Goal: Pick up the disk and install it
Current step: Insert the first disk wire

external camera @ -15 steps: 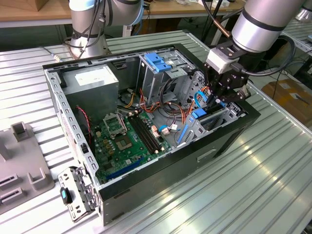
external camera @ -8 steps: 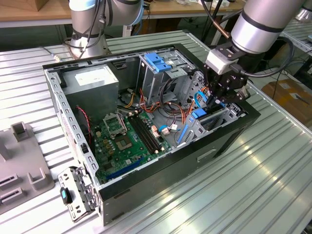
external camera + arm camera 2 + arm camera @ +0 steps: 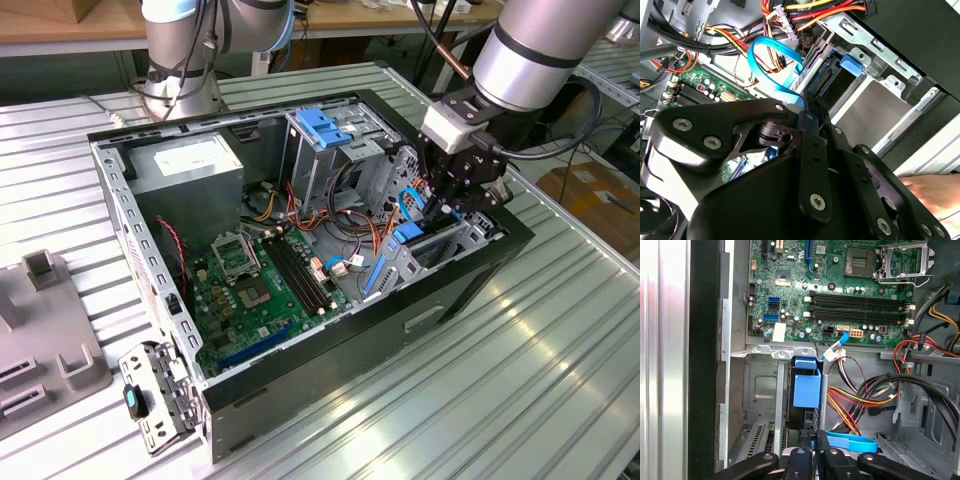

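Gripper (image 3: 813, 442) looks clamped on the disk (image 3: 806, 389) by its thin edge. The disk is upright, lined up with the drive bay (image 3: 762, 390) slot, at 3 o'clock in the case (image 3: 330, 372) in the exterior view.

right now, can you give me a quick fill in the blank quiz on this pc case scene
1. The tool hangs inside the open computer case at the exterior view's ____ end.
2. The disk nearest the tool has a plastic carrier coloured ____.
3. The motherboard on the case floor is coloured ____.
Missing words: right, blue, green.
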Tool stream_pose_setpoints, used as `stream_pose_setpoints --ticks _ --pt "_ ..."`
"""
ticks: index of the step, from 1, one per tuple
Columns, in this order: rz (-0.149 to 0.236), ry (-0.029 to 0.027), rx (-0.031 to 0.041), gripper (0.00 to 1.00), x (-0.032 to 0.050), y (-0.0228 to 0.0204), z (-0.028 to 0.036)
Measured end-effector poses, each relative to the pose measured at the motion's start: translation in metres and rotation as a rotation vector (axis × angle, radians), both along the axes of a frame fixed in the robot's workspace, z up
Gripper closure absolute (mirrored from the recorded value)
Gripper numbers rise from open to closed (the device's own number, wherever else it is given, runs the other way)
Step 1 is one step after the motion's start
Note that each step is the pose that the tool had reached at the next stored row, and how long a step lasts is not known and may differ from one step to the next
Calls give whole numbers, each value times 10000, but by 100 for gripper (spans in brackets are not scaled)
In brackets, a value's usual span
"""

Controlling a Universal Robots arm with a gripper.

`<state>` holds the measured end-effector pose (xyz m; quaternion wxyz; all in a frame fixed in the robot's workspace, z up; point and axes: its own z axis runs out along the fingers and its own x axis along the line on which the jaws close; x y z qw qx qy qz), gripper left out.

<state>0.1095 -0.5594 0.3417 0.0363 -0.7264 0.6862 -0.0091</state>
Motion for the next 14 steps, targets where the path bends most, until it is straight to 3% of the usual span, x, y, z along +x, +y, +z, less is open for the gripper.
stream_pose_setpoints --ticks 1,5,9,12,14 --pt "0 -1 11 84 0 0 -5" --pt "0 0 0 58 0 0 -1" --pt "0 0 -2 58 0 1 29" --pt "0 0 -16 58 0 3 115" --pt "0 0 -15 58 0 3 114"
